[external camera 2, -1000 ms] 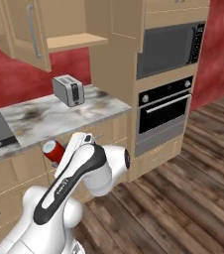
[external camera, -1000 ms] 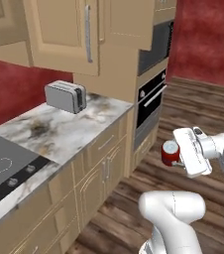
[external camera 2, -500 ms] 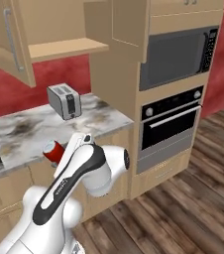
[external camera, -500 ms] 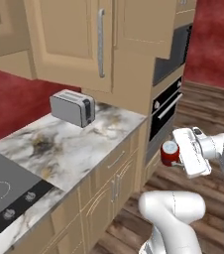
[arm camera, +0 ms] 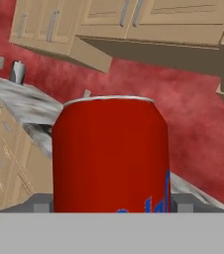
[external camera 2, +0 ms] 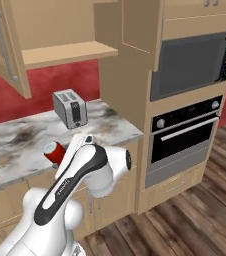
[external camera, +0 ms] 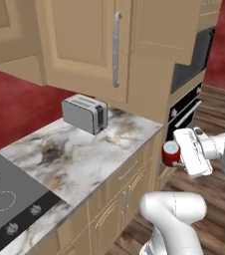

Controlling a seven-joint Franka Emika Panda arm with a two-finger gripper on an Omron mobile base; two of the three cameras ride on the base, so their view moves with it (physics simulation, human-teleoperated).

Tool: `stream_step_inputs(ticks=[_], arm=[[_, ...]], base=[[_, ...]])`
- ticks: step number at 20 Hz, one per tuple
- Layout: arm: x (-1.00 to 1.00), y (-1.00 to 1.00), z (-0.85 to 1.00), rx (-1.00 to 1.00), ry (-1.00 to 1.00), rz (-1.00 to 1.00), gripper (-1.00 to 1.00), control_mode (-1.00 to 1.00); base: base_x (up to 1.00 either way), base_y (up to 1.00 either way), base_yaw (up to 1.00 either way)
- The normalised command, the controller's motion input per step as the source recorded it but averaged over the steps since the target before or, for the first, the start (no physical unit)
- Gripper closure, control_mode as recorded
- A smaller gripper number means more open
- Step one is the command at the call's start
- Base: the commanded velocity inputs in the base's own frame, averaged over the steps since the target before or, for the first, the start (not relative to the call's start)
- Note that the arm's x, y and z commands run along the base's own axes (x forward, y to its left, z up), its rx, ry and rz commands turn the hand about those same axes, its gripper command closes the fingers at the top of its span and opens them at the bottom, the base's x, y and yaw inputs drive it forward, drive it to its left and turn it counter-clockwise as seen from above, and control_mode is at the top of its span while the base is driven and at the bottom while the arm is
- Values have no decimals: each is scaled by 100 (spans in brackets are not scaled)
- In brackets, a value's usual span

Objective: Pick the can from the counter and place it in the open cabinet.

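The red can (external camera: 169, 154) with its silver top hangs in the air off the front corner of the marble top, with my gripper (external camera: 174, 154) shut on it. From the right side the can (external camera 2: 53, 152) sits in the gripper (external camera 2: 59, 156) in front of the toaster's counter. In the hand view the can (arm camera: 110, 154) stands upright between the fingertips (arm camera: 41, 204). The tan wall cabinet (external camera 2: 70, 52) is open above, its shelf bare, its door (external camera: 87, 45) with the long silver handle swung out. The counter with the sink is out of view.
A silver toaster (external camera: 84, 113) stands on a marble top (external camera: 109, 149) beside a black cooktop (external camera: 5, 199). Right of it is a tall unit with a microwave (external camera 2: 190, 65) and an oven (external camera 2: 185, 135). Wooden floor (external camera 2: 185, 220) lies ahead.
The whole picture has shifted: the base has driven nearer the toaster, the open cabinet and the oven unit. The arm keeps the same pose with the can held.
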Motion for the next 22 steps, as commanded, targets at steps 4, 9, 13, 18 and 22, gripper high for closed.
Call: stream_step_inputs(ticks=[4,9,13,18,22], arm=[[0,0,0,0,0,0,100,100],[0,0,0,0,0,0,100,100],[0,0,0,0,0,0,100,100],[0,0,0,0,0,0,100,100],[0,0,0,0,0,0,100,100]], base=[[38,0,26],[39,0,27],[38,0,25],[43,0,25],[44,-12,22]])
